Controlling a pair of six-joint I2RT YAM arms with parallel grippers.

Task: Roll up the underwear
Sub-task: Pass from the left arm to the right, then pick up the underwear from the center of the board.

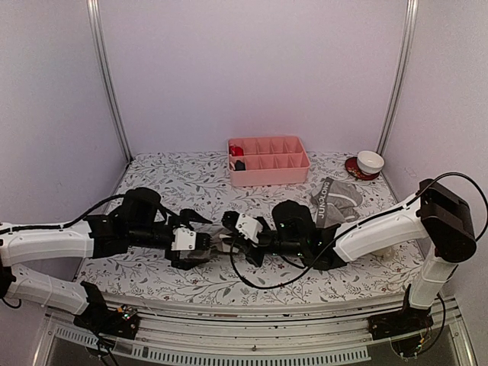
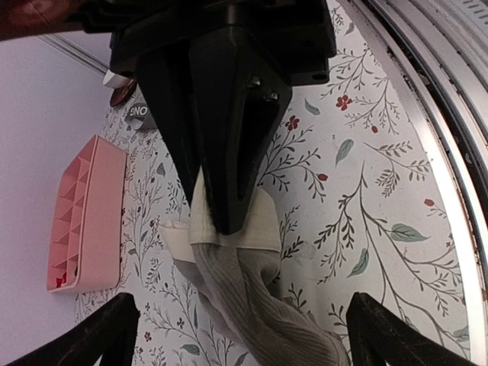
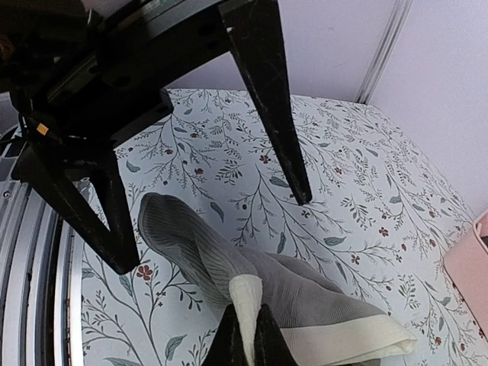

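Pale lilac walls close off 3 sides of a bench covered in a white cloth printed with leafy sprigs and small red flowers. Near the front edge, about midway across, the plain grey briefs hang crumpled and partly twisted between the 2 arms. The right tool is closed on the briefs, its fingers pinching a fold of the pale waistband, which is held up above the cloth. The ribbed grey body trails away from that pinch towards the left tool. That tool is spread wide open and grips nothing. The far grey end of the briefs sits between its 2 black fingers, just beside 1 of them and clear of the other. The left wrist view shows the same thing from the other side: the right tool comes down onto the waistband while the grey cloth runs down between the left tool's parted fingers. The grey boxer-briefs with the dark, white-lettered waistband lie bunched further back on the right, well apart from both tools. A pink divided tray stands at the back of the bench with small red and dark items in its left-end compartments. To its right, a white bowl rests on a red plate.
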